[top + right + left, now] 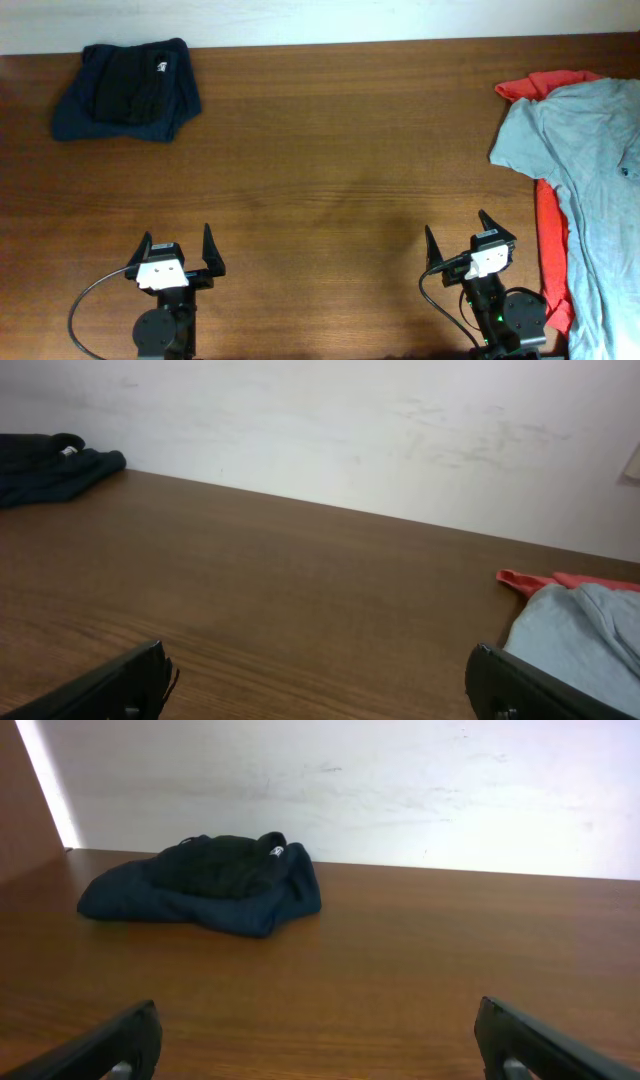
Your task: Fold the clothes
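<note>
A dark wooden bench (330, 150) runs up to a pale, scuffed wall (400, 780), and most of its surface is bare. The pale blue-grey T-shirt (590, 180) lies crumpled at the far right edge, running out of the overhead view. It sits on top of the coral-red T-shirt (548, 260), which shows only as a strip along its left side and a bit near the collar. At the far left corner sits a bundle of dark navy and black garments (128, 90), well apart from everything else.

The left pincer (177, 236) and the right pincer (457, 224) both rest at the near edge with jaws spread wide, grasping nothing. No fold has begun.

The main risk is the overlap. If the right pincer bites too deep at the blue-grey hem, it will likely catch the coral-red layer too and drag both shirts out together. A shallow pinch on soft cotton may slip loose partway through the pull. The shirt is rumpled, so a grab in the wrong place could bunch it rather than spread it flat. The left pincer is far from the shirts, so the right one may have to haul the cloth toward the middle alone. Whether any fabric hangs over the bench edge cannot be told, and if it does, it could slide off.
</note>
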Robot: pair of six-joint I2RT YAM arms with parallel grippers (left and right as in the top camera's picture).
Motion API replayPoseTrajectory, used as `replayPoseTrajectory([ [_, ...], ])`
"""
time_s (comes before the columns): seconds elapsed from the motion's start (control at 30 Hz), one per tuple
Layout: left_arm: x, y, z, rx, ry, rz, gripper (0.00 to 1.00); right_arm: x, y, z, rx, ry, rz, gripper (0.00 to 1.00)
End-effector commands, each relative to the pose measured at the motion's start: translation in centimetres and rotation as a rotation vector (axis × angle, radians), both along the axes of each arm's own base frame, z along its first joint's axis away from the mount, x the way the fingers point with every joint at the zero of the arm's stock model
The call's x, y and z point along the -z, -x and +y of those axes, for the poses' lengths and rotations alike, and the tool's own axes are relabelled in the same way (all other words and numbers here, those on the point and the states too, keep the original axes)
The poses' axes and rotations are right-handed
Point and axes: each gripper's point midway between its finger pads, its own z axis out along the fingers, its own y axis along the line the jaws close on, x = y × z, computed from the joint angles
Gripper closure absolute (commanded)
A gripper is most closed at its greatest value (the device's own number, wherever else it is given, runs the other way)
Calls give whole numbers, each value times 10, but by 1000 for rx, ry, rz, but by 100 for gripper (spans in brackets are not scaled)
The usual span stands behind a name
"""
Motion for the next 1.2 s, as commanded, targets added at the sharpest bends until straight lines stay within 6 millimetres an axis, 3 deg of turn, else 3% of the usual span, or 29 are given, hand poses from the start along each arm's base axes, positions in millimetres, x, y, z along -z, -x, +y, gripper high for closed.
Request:
replayPoseTrajectory([
  [0.0, 0, 0, -3, 16, -18, -1, 0, 3, 0, -4, 19, -7, 8, 2],
  [1.17, 0, 0, -3, 16, -18, -1, 0, 3, -1, -7, 42, -5, 8, 1],
])
